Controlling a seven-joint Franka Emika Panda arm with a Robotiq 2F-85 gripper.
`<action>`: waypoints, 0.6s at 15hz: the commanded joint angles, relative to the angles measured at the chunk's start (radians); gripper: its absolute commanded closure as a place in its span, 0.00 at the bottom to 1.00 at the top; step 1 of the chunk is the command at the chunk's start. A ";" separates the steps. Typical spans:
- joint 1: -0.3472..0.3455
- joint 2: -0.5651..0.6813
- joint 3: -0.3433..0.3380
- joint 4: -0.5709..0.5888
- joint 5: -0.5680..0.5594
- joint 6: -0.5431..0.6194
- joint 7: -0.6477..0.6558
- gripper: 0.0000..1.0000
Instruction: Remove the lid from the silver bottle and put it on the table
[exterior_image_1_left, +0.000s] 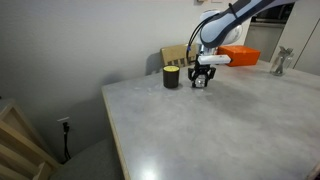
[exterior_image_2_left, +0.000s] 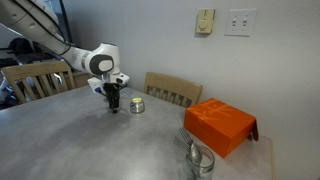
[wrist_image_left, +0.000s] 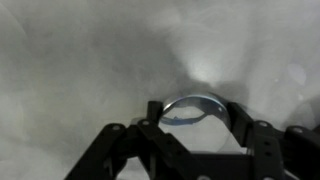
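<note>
Closest to my wrist camera are the black fingers (wrist_image_left: 150, 125) of the hand (wrist_image_left: 195, 118), reaching in from the bottom of the picture with a silvery rim (wrist_image_left: 205, 100) curved between their tips. I cannot tell whether that rim is the lid, nor whether the hand is clenched on it or merely standing around it. Behind it I see only the pale mottled bench (wrist_image_left: 80, 60). In both exterior views the hand (exterior_image_1_left: 203, 82) (exterior_image_2_left: 113, 104) points straight down with its tips at the bench (exterior_image_1_left: 200, 130) (exterior_image_2_left: 70, 140), under the white arm (exterior_image_1_left: 235, 15) (exterior_image_2_left: 40, 35). In an exterior view the silver bottle (exterior_image_2_left: 137, 105) stands upright on the bench just beside the hand, apart from it, on the side toward the orange box (exterior_image_2_left: 220, 125). In an exterior view I cannot make the bottle out; there a black cup (exterior_image_1_left: 171, 77) with a yellowish top stands near the hand, on the side away from the orange box (exterior_image_1_left: 240, 55). A wooden chair (exterior_image_1_left: 176, 54) (exterior_image_2_left: 170, 90) stands at the far edge of the bench, and a clear glass item (exterior_image_2_left: 200, 160), too blurred for me to name, sits just in front of the box
</note>
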 joint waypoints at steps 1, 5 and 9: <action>-0.005 0.029 0.002 0.027 0.003 0.010 -0.017 0.02; -0.017 0.046 0.022 0.030 0.022 0.088 -0.043 0.00; -0.014 -0.149 -0.025 -0.160 -0.027 0.058 -0.065 0.00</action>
